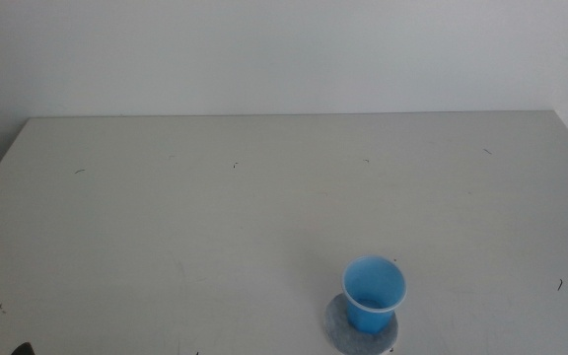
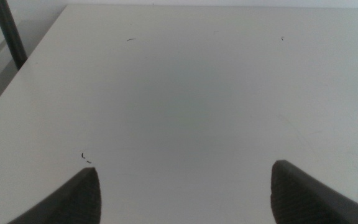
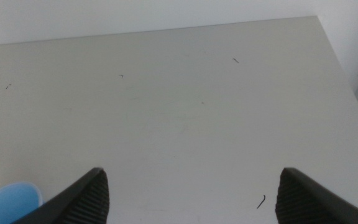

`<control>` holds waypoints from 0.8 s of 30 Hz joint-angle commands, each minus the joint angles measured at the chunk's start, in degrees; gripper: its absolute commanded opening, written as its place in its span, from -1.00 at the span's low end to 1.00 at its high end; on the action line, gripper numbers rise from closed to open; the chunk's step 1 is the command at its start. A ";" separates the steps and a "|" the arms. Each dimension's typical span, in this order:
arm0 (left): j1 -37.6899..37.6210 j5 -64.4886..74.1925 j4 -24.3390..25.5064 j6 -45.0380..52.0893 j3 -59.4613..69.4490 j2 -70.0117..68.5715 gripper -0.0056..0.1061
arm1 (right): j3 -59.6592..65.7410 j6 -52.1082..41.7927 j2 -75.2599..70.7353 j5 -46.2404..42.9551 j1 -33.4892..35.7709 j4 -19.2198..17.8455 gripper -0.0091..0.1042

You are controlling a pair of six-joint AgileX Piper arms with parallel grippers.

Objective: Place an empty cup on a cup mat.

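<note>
Middle view: cup (image 1: 374,293) upright on cup mat (image 1: 338,323); both end effectors (image 2: 185,193) (image 3: 191,196) spread wide, apparently holding nothing.

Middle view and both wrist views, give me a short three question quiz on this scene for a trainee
1. True or false: the cup stands upright on the cup mat.
2. Which wrist view shows part of the cup's rim? A left, B right.
3. Fill in: the left gripper and the right gripper both have jaws that are ____.

Key: 1 true; 2 B; 3 open.
</note>
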 commanded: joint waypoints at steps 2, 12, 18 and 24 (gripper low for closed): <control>0.06 -3.84 0.02 -0.62 -0.34 -0.18 0.98 | 5.76 -0.93 -7.71 -9.20 -1.34 -1.26 0.40; 0.06 -3.84 0.02 -0.62 -0.34 -0.18 0.98 | 18.13 -0.87 -25.78 -12.76 -1.34 -7.26 0.40; 0.06 -3.84 0.02 -0.62 -0.34 -0.18 0.98 | 22.52 -0.87 -33.40 -12.73 -1.34 -7.49 0.40; 0.06 -3.84 0.02 -0.62 -0.34 -0.18 0.98 | 26.97 -0.87 -35.49 -12.98 -1.34 -6.34 0.40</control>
